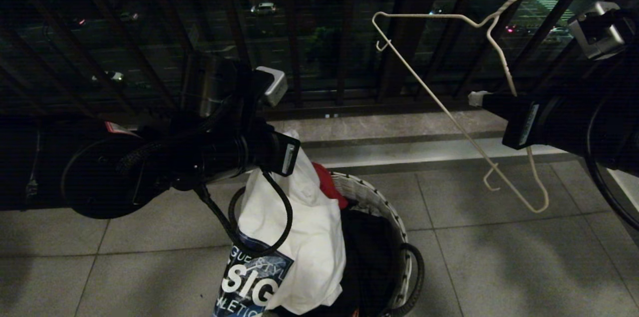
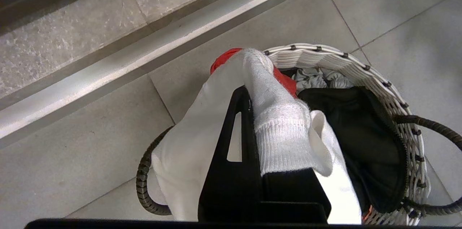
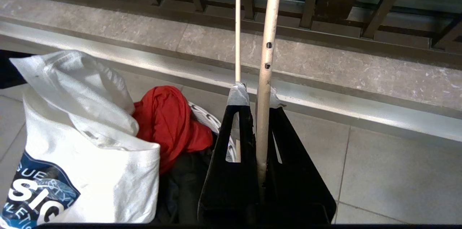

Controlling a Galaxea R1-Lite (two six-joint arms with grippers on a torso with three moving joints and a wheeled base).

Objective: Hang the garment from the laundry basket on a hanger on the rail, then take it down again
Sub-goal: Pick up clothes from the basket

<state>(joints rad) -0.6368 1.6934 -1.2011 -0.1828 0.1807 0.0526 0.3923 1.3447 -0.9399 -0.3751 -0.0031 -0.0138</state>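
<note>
The left gripper (image 1: 292,152) is shut tight on the ribbed collar of the white T-shirt (image 1: 299,237). It holds the shirt up above the basket (image 1: 384,197), and the shirt hangs down w/ its lower part still inside. In the left wrist view the collar is pinched between the black fingers (image 2: 238,142). The blue badge w/ white letters (image 1: 252,282) faces the robot, low on the shirt.

The basket is round, white & woven, w/ black loop handles (image 1: 417,272). It sits on the grey floor tiles (image 1: 499,267), near the step by the dark balcony bars (image 1: 299,32). Inside it are a black cloth (image 1: 369,257) and a small red cloth (image 1: 329,184), just behind the shirt.

The right gripper (image 1: 477,99) is shut on the thin white wire hanger (image 1: 449,112). It grips one arm of the hanger. The hanger is up in the air, tilted, to the right of the basket & well apart from the shirt. Its hook goes up out of the top of the head view. In the right wrist view the wire (image 3: 265,77) runs straight up between the black fingers (image 3: 238,157).
</note>
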